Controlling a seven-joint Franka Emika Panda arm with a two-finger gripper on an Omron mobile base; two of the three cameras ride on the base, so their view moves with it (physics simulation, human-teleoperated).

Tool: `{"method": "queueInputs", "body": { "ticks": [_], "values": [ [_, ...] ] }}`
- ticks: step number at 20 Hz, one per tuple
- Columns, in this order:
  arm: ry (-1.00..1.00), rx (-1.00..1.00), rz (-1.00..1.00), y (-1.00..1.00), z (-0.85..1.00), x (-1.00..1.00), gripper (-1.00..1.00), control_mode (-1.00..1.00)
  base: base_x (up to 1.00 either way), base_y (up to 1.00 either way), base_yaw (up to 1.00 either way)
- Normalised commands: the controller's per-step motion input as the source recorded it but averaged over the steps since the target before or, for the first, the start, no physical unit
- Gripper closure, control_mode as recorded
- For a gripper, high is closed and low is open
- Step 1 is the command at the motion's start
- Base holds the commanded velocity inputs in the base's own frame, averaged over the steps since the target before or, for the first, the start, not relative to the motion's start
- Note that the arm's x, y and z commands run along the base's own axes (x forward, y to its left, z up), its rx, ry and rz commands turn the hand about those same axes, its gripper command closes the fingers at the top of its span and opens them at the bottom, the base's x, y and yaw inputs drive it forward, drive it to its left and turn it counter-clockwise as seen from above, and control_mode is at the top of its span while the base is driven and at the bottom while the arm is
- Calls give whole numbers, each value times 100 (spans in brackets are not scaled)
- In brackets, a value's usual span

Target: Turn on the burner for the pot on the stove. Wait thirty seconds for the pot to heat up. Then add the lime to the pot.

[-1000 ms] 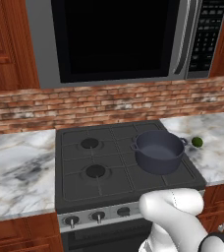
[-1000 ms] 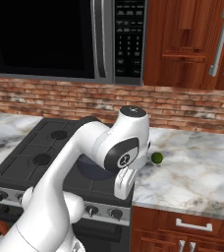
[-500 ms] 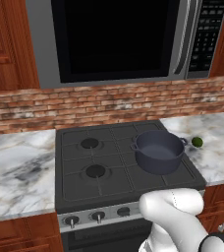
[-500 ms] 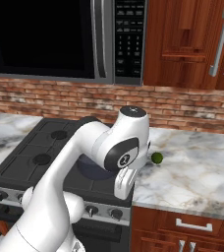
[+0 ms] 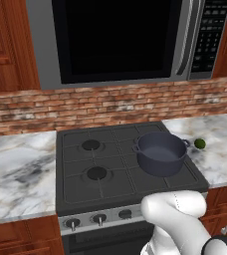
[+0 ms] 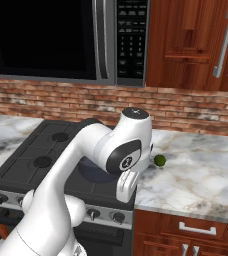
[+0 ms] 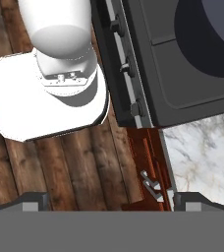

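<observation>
Pot (image 5: pixel 160 153) on stove (image 5: pixel 85 187) right-front burner; lime (image 5: pixel 199 144) on counter (image 5: pixel 220 159) beside.

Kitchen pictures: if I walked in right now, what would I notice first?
Probably the big white robot arm bending in front of the stove, its open gripper held high above the front edge. Next comes the dark blue-grey pot on the stove's right side, with no lid. Then the tiny bright green lime sitting on the marble counter just right of the pot.
</observation>
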Motion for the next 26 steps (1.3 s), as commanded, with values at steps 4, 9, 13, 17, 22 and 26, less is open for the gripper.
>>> {"method": "queueInputs", "body": {
  "ticks": [4, 9, 13, 17, 22, 26],
  "values": [
    [0, 0, 0, 0, 0, 0, -100, -100, 0, 0, 0],
    [0, 0, 0, 0, 0, 0, -100, -100, 0, 0, 0],
    [0, 0, 0, 0, 0, 0, -100, -100, 0, 0, 0],
    [0, 0, 0, 0, 0, 0, -100, -100, 0, 0, 0],
    [0, 0, 0, 0, 0, 0, -100, -100, 0, 0, 0],
    [0, 0, 0, 0, 0, 0, -100, -100, 0, 0, 0]
  ]
}}
